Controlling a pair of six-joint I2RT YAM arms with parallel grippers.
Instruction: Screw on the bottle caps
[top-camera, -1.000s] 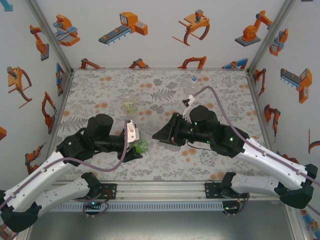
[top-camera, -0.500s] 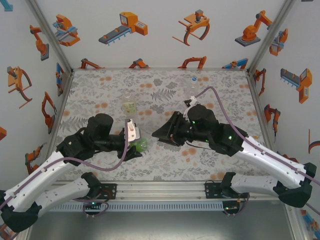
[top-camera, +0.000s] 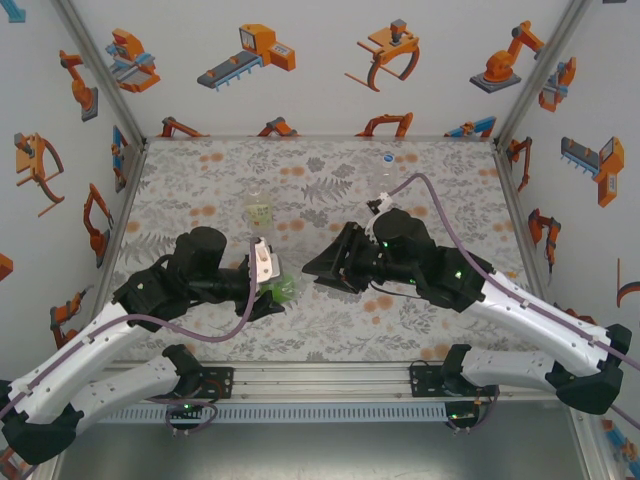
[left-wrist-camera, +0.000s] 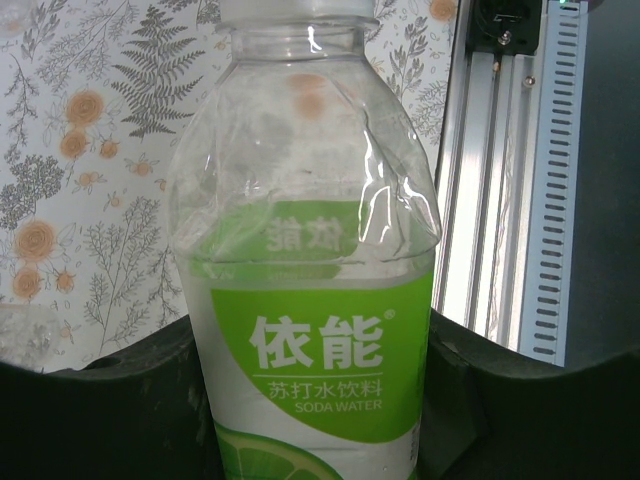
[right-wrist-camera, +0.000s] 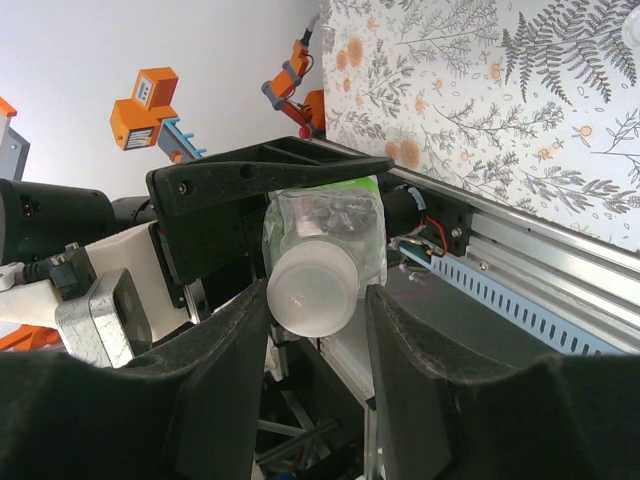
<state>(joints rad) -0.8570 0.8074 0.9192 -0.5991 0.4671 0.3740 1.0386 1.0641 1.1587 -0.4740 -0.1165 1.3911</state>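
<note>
My left gripper (top-camera: 268, 284) is shut on the bottle (top-camera: 282, 290) with the green label, holding it tilted with its neck toward the right arm. In the left wrist view the bottle (left-wrist-camera: 310, 300) stands between the black fingers (left-wrist-camera: 100, 410), its white cap (left-wrist-camera: 295, 8) at the top edge. My right gripper (top-camera: 320, 270) is level with the bottle's neck. In the right wrist view the white cap (right-wrist-camera: 312, 290) sits on the bottle (right-wrist-camera: 325, 220) between my open right gripper (right-wrist-camera: 318, 305); the left finger (right-wrist-camera: 225, 370) touches it, and a small gap remains at the right finger.
A pale yellow-green bottle (top-camera: 260, 212) stands upright behind the left gripper. A colourless bottle (top-camera: 384, 168) stands at the back right near the purple cable. The metal rail (top-camera: 320, 380) runs along the near table edge, with enclosure walls on three sides.
My right gripper has moved slightly left toward the bottle's neck and turned a little. The left gripper and its bottle have barely shifted.
</note>
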